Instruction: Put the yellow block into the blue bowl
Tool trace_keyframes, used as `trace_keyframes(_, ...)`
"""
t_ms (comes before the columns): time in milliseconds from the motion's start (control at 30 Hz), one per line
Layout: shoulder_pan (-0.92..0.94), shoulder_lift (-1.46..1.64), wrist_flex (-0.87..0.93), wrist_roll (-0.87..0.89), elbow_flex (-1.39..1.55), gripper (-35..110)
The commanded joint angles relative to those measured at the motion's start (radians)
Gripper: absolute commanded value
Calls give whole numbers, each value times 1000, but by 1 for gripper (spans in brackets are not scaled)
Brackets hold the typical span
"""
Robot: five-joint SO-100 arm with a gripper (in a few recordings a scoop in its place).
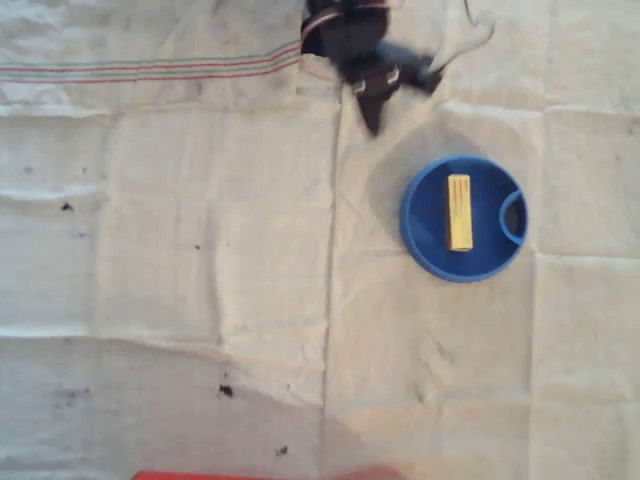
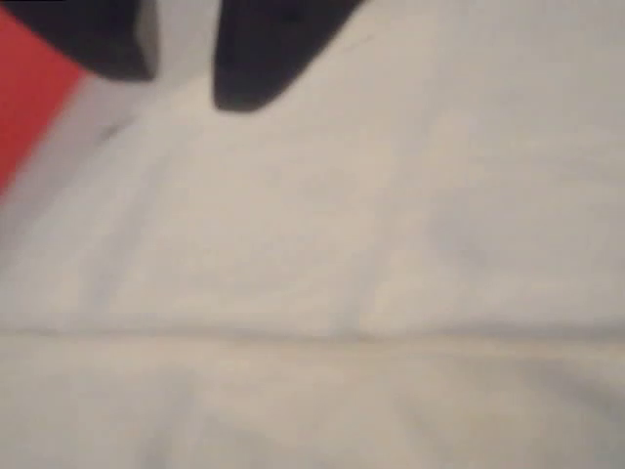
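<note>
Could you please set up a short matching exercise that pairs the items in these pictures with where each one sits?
Items:
1. pale-yellow rectangular block
2. round blue plastic bowl
3. black two-finger tool
4. red strip

Places, overhead view:
A. bottom edge of the picture
B. lying inside the bowl
C. on the white cloth, right of centre
D. top of the picture, up-left of the bowl

Pairs: 1-B, 2-C, 3-D, 4-A

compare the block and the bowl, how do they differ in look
The block is pale yellow, the bowl blue. The block is a narrow straight bar, the bowl round with a thick rim. The block is much smaller and lies inside the bowl. The bowl sits still on the white cloth.
</note>
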Motion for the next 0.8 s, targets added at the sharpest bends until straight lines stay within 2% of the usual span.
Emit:
trace_keyframes(0,44,21,-77,11,55,0)
trace_keyframes(300,48,23,-160,12,295,1)
trace_keyframes(767,38,23,-175,3,446,0)
